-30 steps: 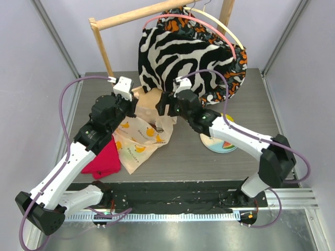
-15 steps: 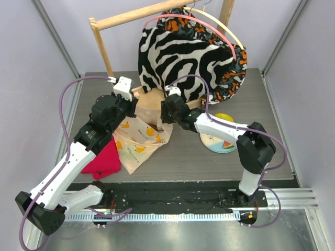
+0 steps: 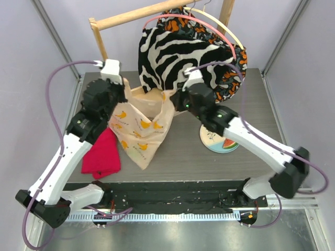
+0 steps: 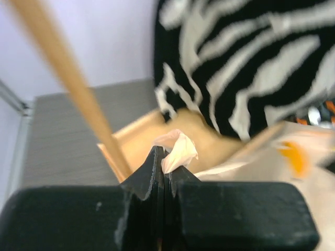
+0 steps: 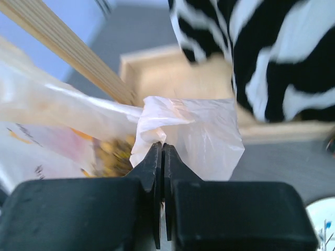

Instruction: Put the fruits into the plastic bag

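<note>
The plastic bag [image 3: 138,130], cream with printed bananas, hangs spread between both grippers above the table. My left gripper [image 3: 122,87] is shut on its left handle, and a crumpled tuft of plastic bag [image 4: 180,149] sticks out past the left gripper [image 4: 165,156]. My right gripper [image 3: 170,99] is shut on the other handle; bunched white film of the plastic bag [image 5: 199,136] sits over the right gripper [image 5: 162,147]. A blurred yellow-brown patch [image 5: 112,151] shows through the film; I cannot tell whether it is a fruit. No fruits show clearly.
A zebra-striped garment [image 3: 178,52] hangs from the wooden rack [image 3: 131,15] just behind the bag, over the rack's wooden base [image 3: 146,97]. A red cloth [image 3: 100,154] lies at the left. A white-and-blue plate [image 3: 220,141] sits under the right arm.
The right gripper moved onto the bag's right handle and shut on it. Both arms then rose, lifting the bag off the table and spreading it between them.
</note>
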